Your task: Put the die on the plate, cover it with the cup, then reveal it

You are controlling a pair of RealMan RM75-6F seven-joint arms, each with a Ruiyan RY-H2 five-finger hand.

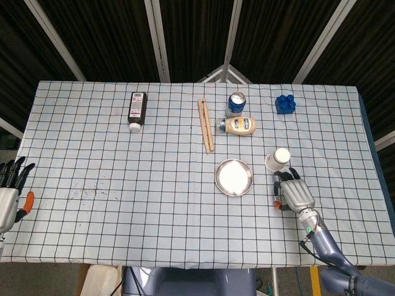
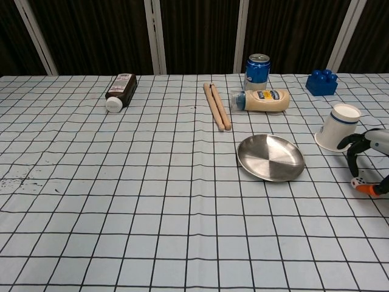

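The small white die (image 2: pixel 358 181) is at the right edge of the chest view, pinched between a finger and the orange-tipped thumb of my right hand (image 2: pixel 371 145), just above the cloth. In the head view the right hand (image 1: pixel 293 192) covers the die. The white paper cup (image 2: pixel 338 126) stands just behind the hand, also seen as the cup (image 1: pixel 278 159) from above. The empty steel plate (image 2: pixel 270 157) lies left of the hand, about a hand's width away. My left hand (image 1: pixel 9 191) is held above the table's far left edge, fingers spread, holding nothing.
Behind the plate lie a mayonnaise bottle (image 2: pixel 261 100), a blue can (image 2: pixel 257 70) and two wooden sticks (image 2: pixel 217 106). A blue brick (image 2: pixel 322 81) sits at the back right. A dark bottle (image 2: pixel 120 91) lies at the back left.
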